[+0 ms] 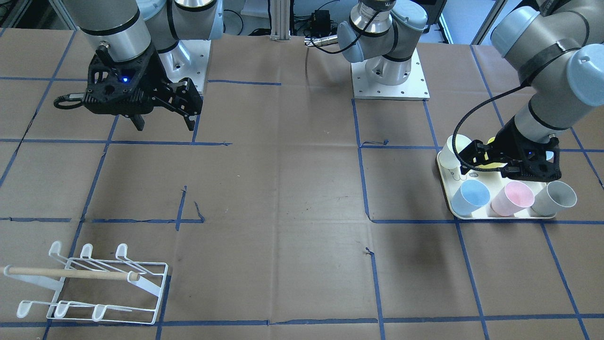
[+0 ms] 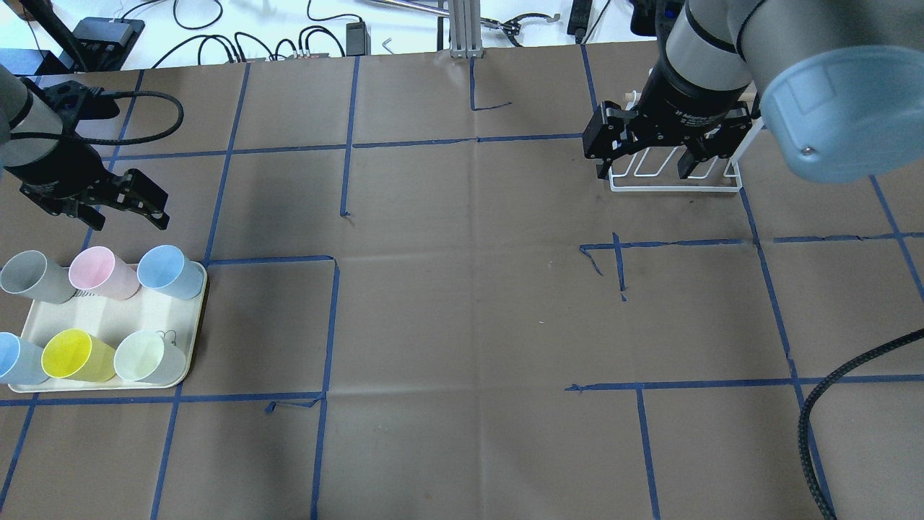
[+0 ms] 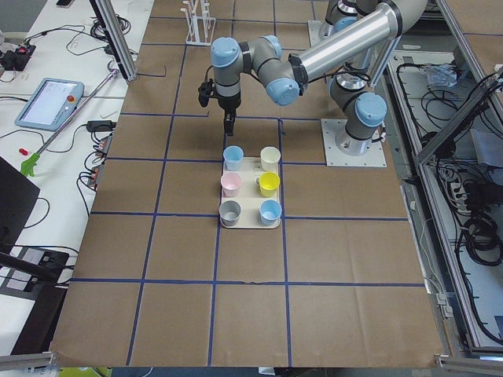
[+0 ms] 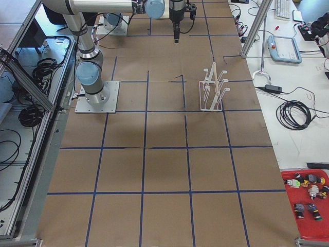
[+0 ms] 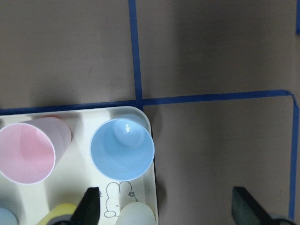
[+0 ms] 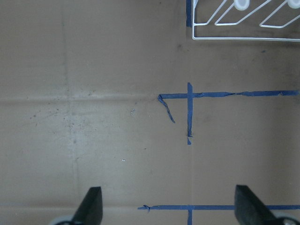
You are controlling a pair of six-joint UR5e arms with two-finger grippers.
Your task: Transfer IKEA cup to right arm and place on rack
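Observation:
Several plastic cups stand on a cream tray: grey, pink, blue, light blue, yellow and pale white. My left gripper is open and empty above the tray's far side. In the left wrist view the blue cup is below, between the fingers and left of centre. The white wire rack with a wooden dowel stands apart on the other side. My right gripper is open and empty, high above the table near the rack.
Brown paper with blue tape lines covers the table. The rack's corner shows in the right wrist view. The arm bases stand at the robot's edge. Cables and a teach pendant lie beyond the table.

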